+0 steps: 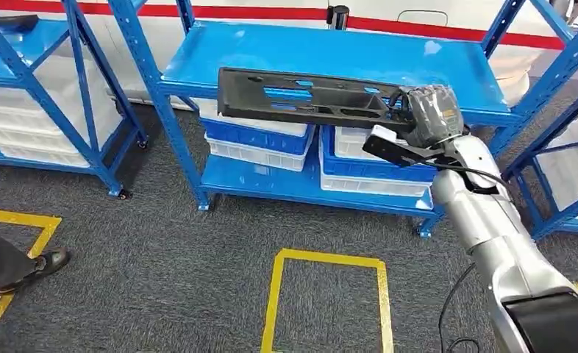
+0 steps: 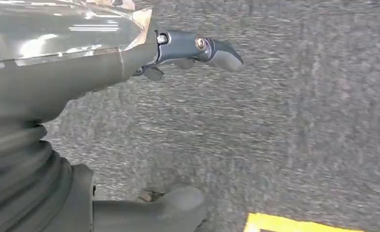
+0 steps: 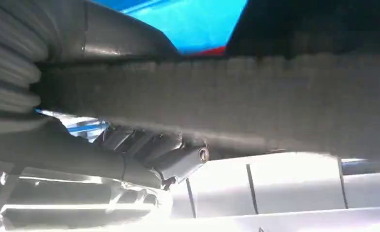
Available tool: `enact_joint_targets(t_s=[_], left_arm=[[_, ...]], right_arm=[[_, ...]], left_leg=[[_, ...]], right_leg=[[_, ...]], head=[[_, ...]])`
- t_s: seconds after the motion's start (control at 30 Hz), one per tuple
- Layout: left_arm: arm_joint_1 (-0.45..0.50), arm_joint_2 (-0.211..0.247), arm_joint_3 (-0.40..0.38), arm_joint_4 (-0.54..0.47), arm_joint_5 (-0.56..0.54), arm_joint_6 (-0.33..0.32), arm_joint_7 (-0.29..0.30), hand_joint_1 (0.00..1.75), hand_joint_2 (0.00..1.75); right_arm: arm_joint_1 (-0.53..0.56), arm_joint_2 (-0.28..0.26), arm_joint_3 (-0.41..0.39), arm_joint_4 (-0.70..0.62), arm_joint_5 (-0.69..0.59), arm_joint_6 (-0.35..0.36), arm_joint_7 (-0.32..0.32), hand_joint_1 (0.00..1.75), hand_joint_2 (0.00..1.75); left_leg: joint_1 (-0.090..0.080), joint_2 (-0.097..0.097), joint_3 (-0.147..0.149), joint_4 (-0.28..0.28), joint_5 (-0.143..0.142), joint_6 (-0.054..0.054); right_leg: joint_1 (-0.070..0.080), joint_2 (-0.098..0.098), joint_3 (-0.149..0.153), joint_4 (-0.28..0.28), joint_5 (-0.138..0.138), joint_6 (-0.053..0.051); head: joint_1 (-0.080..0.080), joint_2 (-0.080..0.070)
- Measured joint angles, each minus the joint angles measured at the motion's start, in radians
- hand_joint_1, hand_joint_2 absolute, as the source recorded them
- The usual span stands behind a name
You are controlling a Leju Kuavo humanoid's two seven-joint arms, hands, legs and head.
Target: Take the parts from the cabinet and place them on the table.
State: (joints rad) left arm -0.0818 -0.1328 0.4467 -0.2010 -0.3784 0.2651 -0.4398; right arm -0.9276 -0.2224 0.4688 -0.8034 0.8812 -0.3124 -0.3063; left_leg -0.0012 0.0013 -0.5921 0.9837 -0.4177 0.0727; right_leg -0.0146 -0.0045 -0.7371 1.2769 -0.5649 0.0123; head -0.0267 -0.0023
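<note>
Right hand point(image 1: 432, 116): wrapped in clear film over grey, fingers closed on one end of the long black part point(image 1: 308, 97); I hold it level, in front of and just above the front edge of the top shelf point(image 1: 330, 51) of the blue cabinet point(image 1: 161, 88). Left hand point(image 2: 188, 48): hanging over the carpet point(image 2: 299, 121), fingers apart, nothing in it. Progress, as I judge it: one part is gripped and lifted clear of the shelf; the carry and the set-down are still to do, and I see no table from here. Part: rigid dark moulded plastic, a flat elongated panel with several slots through which the blue shelf shows; its face in the right wrist view reads matt and finely grained. Shelf: smooth glossy painted metal, on angled blue posts. Lower tier: stacked blue and white crates point(image 1: 260, 140), ribbed plastic. Floor: dark grey short-pile carpet with yellow tape outlines point(image 1: 323, 259). A person's shoe point(image 1: 47, 259) at the left margin.
</note>
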Motion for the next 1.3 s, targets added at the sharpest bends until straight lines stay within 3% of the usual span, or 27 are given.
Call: enact_joint_targets(t_s=[0.07, 0.13, 0.17, 0.2, 0.23, 0.3, 0.37, 0.43, 0.47, 0.5, 0.53, 0.6, 0.67, 0.7, 0.73, 0.83, 0.87, 0.9, 0.93, 0.97, 1.03, 1.07, 1.1, 1.17, 1.2, 1.23, 1.3], left_arm=[[0.0, -0.001, 0.0, 0.0, 0.0, 0.0, 0.004, 0.0, 1.75], [0.0, -0.001, 0.0, 0.0, 0.0, -0.001, 0.003, 0.0, 1.75], [0.0, -0.001, 0.0, 0.0, 0.0, -0.002, 0.002, 0.0, 1.75], [0.0, 0.001, 0.0, 0.0, 0.0, -0.002, 0.001, 0.0, 1.75], [0.0, 0.001, 0.0, 0.0, 0.0, -0.002, 0.001, 0.0, 1.75], [0.0, 0.004, 0.0, 0.0, 0.0, -0.003, 0.0, 0.0, 1.75], [0.004, 0.008, 0.0, 0.0, 0.0, -0.003, 0.0, 0.0, 1.75], [0.005, 0.007, 0.0, 0.0, 0.0, -0.003, 0.0, 0.0, 1.75], [0.005, 0.007, 0.0, 0.0, 0.0, -0.003, 0.0, 0.0, 1.75], [0.005, 0.007, 0.0, 0.0, 0.0, -0.003, 0.0, 0.0, 1.75], [0.005, 0.007, 0.0, 0.0, 0.0, -0.003, 0.0, 0.0, 1.75], [0.005, 0.007, 0.0, 0.0, 0.0, -0.003, 0.0, 0.0, 1.75], [0.005, 0.007, 0.0, 0.0, 0.0, -0.003, 0.0, 0.0, 1.75], [0.003, 0.011, 0.0, 0.0, 0.0, -0.003, 0.0, 0.0, 1.75], [0.003, 0.011, 0.0, 0.0, 0.0, -0.003, 0.0, 0.0, 1.75], [0.005, 0.012, 0.0, 0.0, 0.0, -0.001, 0.001, 0.0, 1.75], [0.006, 0.011, 0.001, 0.0, 0.0, -0.001, 0.002, 0.0, 1.75], [0.004, 0.011, 0.001, 0.0, 0.0, -0.001, 0.003, 0.0, 1.75], [0.004, 0.011, 0.001, 0.0, 0.0, -0.001, 0.004, 0.0, 1.75], [0.004, 0.011, 0.001, 0.0, 0.0, -0.001, 0.007, 0.0, 1.75], [0.005, 0.008, 0.001, 0.0, 0.0, -0.002, 0.006, 0.0, 1.75], [0.006, 0.007, 0.002, 0.001, 0.0, -0.002, 0.006, 0.0, 1.75], [0.006, 0.004, 0.002, 0.001, 0.0, -0.002, 0.006, 0.0, 1.75], [0.005, 0.002, 0.002, 0.001, 0.0, -0.002, 0.006, 0.0, 1.75], [0.005, 0.002, 0.002, 0.0, 0.0, -0.002, 0.006, 0.0, 1.75], [0.004, 0.004, 0.002, 0.0, 0.0, -0.003, 0.005, 0.0, 1.75], [0.006, 0.003, 0.002, 0.0, -0.001, -0.007, 0.005, 0.0, 1.75]], right_arm=[[0.006, 0.002, 0.0, -0.003, 0.003, 0.0, 0.004, 1.71, 1.75], [0.011, 0.004, 0.0, -0.01, 0.019, 0.0, 0.017, 1.71, 1.75], [0.016, 0.005, -0.002, -0.019, 0.026, 0.0, 0.023, 1.71, 1.75], [0.018, 0.005, -0.006, -0.029, 0.031, -0.001, 0.024, 1.71, 1.75], [0.023, 0.007, -0.01, -0.037, 0.032, -0.002, 0.024, 1.71, 1.75], [0.035, 0.008, -0.015, -0.042, 0.034, -0.002, 0.025, 1.71, 1.75], [0.043, 0.01, -0.016, -0.044, 0.034, -0.002, 0.026, 1.71, 1.75], [0.046, 0.01, -0.017, -0.047, 0.035, -0.002, 0.027, 1.71, 1.75], [0.046, 0.011, -0.018, -0.051, 0.035, -0.002, 0.027, 1.71, 1.75], [0.047, 0.011, -0.018, -0.051, 0.035, -0.002, 0.027, 1.71, 1.75], [0.048, 0.011, -0.018, -0.052, 0.034, -0.002, 0.027, 1.71, 1.75], [0.051, 0.011, -0.019, -0.053, 0.035, -0.002, 0.027, 1.71, 1.75], [0.054, 0.011, -0.022, -0.059, 0.037, -0.002, 0.027, 1.71, 1.75], [0.056, 0.011, -0.025, -0.066, 0.038, -0.002, 0.026, 1.71, 1.75], [0.055, 0.01, -0.026, -0.069, 0.038, -0.002, 0.026, 1.71, 1.75], [0.062, 0.01, -0.029, -0.07, 0.047, 0.003, 0.026, 1.71, 1.75], [0.067, 0.009, -0.032, -0.071, 0.052, 0.004, 0.026, 1.71, 1.75], [0.069, 0.008, -0.033, -0.072, 0.054, 0.004, 0.026, 1.71, 1.75], [0.069, 0.004, -0.034, -0.072, 0.056, 0.006, 0.024, 1.71, 1.75], [0.07, 0.001, -0.037, -0.074, 0.057, 0.006, 0.023, 1.71, 1.75], [0.077, -0.002, -0.04, -0.074, 0.061, 0.007, 0.024, 1.71, 1.75], [0.08, -0.005, -0.041, -0.074, 0.062, 0.01, 0.024, 1.71, 1.75], [0.08, -0.006, -0.042, -0.074, 0.064, 0.013, 0.024, 1.71, 1.75], [0.074, -0.007, -0.043, -0.074, 0.068, 0.016, 0.023, 1.71, 1.75], [0.071, -0.007, -0.043, -0.074, 0.069, 0.018, 0.022, 1.71, 1.75], [0.066, -0.006, -0.043, -0.076, 0.071, 0.021, 0.02, 1.71, 1.75], [0.072, -0.008, -0.046, -0.076, 0.073, 0.021, 0.019, 1.71, 1.75]], left_leg=[[0.0, 0.002, -0.034, 0.001, 0.025, -0.005], [0.002, 0.003, -0.068, 0.005, 0.05, -0.013], [0.001, 0.003, -0.079, 0.011, 0.061, -0.019], [-0.005, 0.001, -0.091, 0.018, 0.067, -0.025], [-0.006, 0.002, -0.096, 0.02, 0.078, -0.03], [-0.005, 0.0, -0.101, 0.015, 0.1, -0.036], [0.0, -0.002, -0.121, 0.019, 0.098, -0.046], [0.003, -0.003, -0.146, 0.106, -0.023, -0.06], [0.006, -0.003, -0.17, 0.21, -0.096, -0.067], [0.007, -0.003, -0.185, 0.29, -0.129, -0.07], [0.008, -0.003, -0.189, 0.336, -0.133, -0.071], [0.009, -0.003, -0.14, 0.315, -0.082, -0.066], [0.006, -0.005, -0.022, 0.163, -0.037, -0.048], [0.001, -0.009, 0.036, 0.073, -0.061, -0.033], [-0.002, -0.008, 0.06, 0.026, -0.071, -0.03], [-0.018, -0.01, 0.052, 0.016, -0.048, -0.017], [-0.003, -0.005, 0.063, -0.024, -0.031, -0.004], [-0.006, -0.002, 0.055, -0.027, -0.018, -0.005], [-0.005, -0.002, 0.04, -0.029, -0.008, 0.004], [-0.005, -0.001, 0.027, -0.029, 0.002, 0.003], [-0.004, 0.0, 0.005, -0.027, 0.019, -0.001], [-0.001, 0.0, -0.008, -0.024, 0.028, -0.007], [0.004, 0.002, -0.023, -0.019, 0.036, -0.014], [0.014, 0.004, -0.057, 0.005, 0.045, -0.027], [0.014, 0.004, -0.075, 0.023, 0.049, -0.034], [0.013, 0.004, -0.095, 0.035, 0.053, -0.042], [0.007, 0.0, -0.102, 0.042, 0.072, -0.051]], right_leg=[[-0.002, 0.0, 0.02, 0.047, 0.03, 0.025], [-0.003, 0.0, 0.116, -0.059, 0.086, 0.048], [-0.007, 0.0, 0.186, -0.152, 0.082, 0.047], [-0.003, 0.0, 0.259, -0.248, 0.046, 0.039], [0.006, 0.005, 0.272, -0.297, 0.022, 0.029], [0.007, 0.004, 0.255, -0.281, 0.032, 0.027], [-0.015, -0.001, 0.242, -0.28, 0.053, 0.005], [-0.009, -0.003, 0.216, -0.278, 0.076, -0.013], [-0.006, -0.003, 0.199, -0.277, 0.09, -0.016], [-0.004, -0.003, 0.186, -0.276, 0.1, -0.017], [-0.002, -0.003, 0.175, -0.275, 0.109, -0.017], [0.001, -0.002, 0.149, -0.273, 0.126, -0.014], [0.004, -0.001, 0.134, -0.272, 0.141, -0.011], [0.003, -0.002, 0.127, -0.273, 0.147, -0.006], [0.007, -0.004, 0.124, -0.272, 0.153, 0.002], [-0.007, -0.006, 0.115, -0.283, 0.181, 0.028], [0.001, -0.002, 0.106, -0.279, 0.171, 0.028], [-0.001, 0.0, 0.093, -0.259, 0.141, 0.024], [0.0, 0.001, 0.07, -0.202, 0.089, 0.012], [-0.003, 0.001, 0.046, -0.121, 0.04, 0.008], [-0.007, 0.002, 0.02, 0.014, -0.007, 0.019], [-0.011, 0.001, 0.03, 0.031, 0.003, 0.032], [-0.017, 0.001, 0.063, -0.002, 0.03, 0.051], [-0.03, 0.001, 0.16, -0.146, 0.079, 0.085], [-0.038, 0.001, 0.197, -0.223, 0.058, 0.093], [-0.014, 0.008, 0.227, -0.257, 0.039, 0.082], [-0.017, 0.006, 0.203, -0.238, 0.046, 0.068]], head=[[0.001, 0.0], [0.001, 0.0], [0.002, 0.0], [0.004, 0.0], [0.0, 0.0], [-0.002, 0.0], [-0.002, 0.0], [-0.005, 0.0], [-0.005, 0.0], [-0.005, 0.0], [-0.005, 0.0], [-0.005, 0.0], [-0.006, 0.0], [-0.005, 0.0], [-0.003, 0.0], [-0.005, 0.0], [-0.005, 0.0], [-0.004, 0.0], [0.003, 0.0], [0.004, 0.0], [0.004, 0.0], [0.004, 0.0], [0.004, 0.0], [0.005, 0.0], [0.005, 0.0], [0.008, 0.0], [0.005, 0.0]])
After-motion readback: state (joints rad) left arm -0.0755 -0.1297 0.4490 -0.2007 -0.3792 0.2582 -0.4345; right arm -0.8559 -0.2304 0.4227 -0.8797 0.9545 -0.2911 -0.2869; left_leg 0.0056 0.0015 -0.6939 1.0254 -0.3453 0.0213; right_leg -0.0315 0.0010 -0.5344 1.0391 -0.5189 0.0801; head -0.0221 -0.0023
